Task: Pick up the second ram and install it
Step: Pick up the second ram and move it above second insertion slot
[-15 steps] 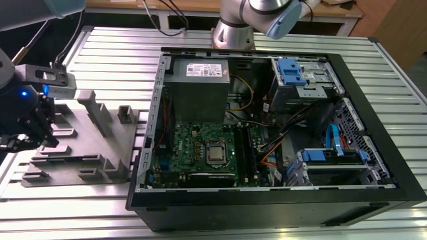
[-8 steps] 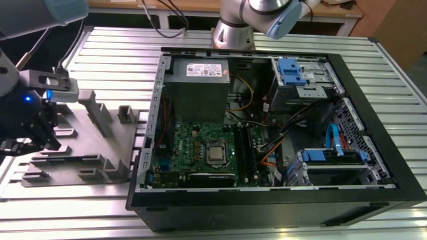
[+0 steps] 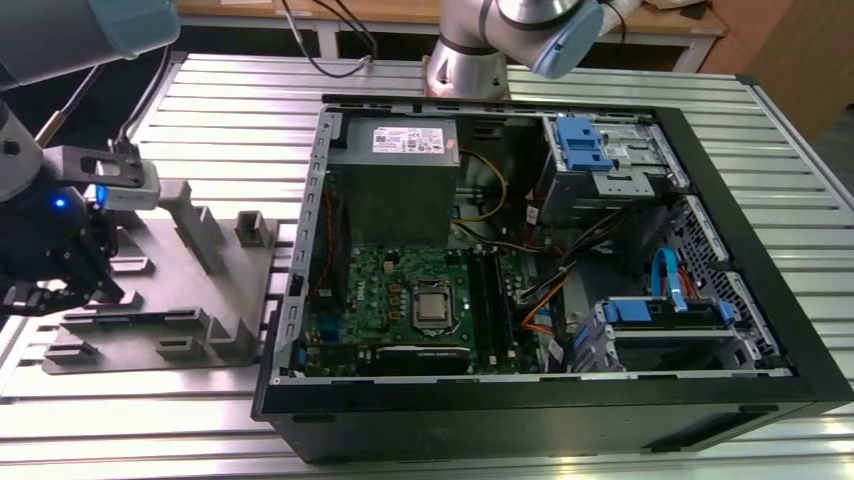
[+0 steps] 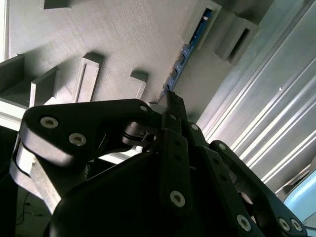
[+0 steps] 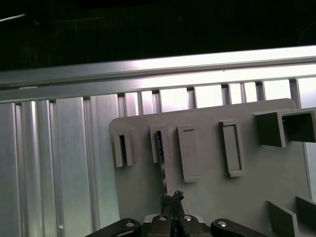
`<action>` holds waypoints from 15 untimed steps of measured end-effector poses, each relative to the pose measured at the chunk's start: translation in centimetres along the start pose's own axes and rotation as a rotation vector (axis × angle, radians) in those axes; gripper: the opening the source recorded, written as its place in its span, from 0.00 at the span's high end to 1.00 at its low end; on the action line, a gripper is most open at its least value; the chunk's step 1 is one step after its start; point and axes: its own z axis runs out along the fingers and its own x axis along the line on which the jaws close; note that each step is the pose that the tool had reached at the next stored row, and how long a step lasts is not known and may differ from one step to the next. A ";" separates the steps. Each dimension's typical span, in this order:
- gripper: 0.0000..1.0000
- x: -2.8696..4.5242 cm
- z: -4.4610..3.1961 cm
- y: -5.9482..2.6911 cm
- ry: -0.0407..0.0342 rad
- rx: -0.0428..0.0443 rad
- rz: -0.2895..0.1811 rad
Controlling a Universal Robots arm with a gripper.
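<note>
My black gripper [image 5: 171, 198] pinches one end of the single dark blue-green ram strip [image 5: 159, 143], standing edgewise in one of four narrow grey slotted holders [image 5: 188, 154] (all on the grey fixture plate [image 5: 212, 197]).

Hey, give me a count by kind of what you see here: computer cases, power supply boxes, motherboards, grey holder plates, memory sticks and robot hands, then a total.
computer case: 1
power supply box: 1
motherboard: 1
holder plate: 1
memory stick: 1
hand: 1
Total: 6
</note>
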 end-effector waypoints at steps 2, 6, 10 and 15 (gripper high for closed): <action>0.93 0.04 0.09 0.00 0.0001 -0.0001 0.000; 0.93 0.16 0.24 -0.02 0.0001 -0.0001 0.000; 0.93 0.30 0.47 -0.04 0.0000 -0.0001 0.000; 0.93 0.40 1.00 -0.06 0.0002 -0.0003 -0.002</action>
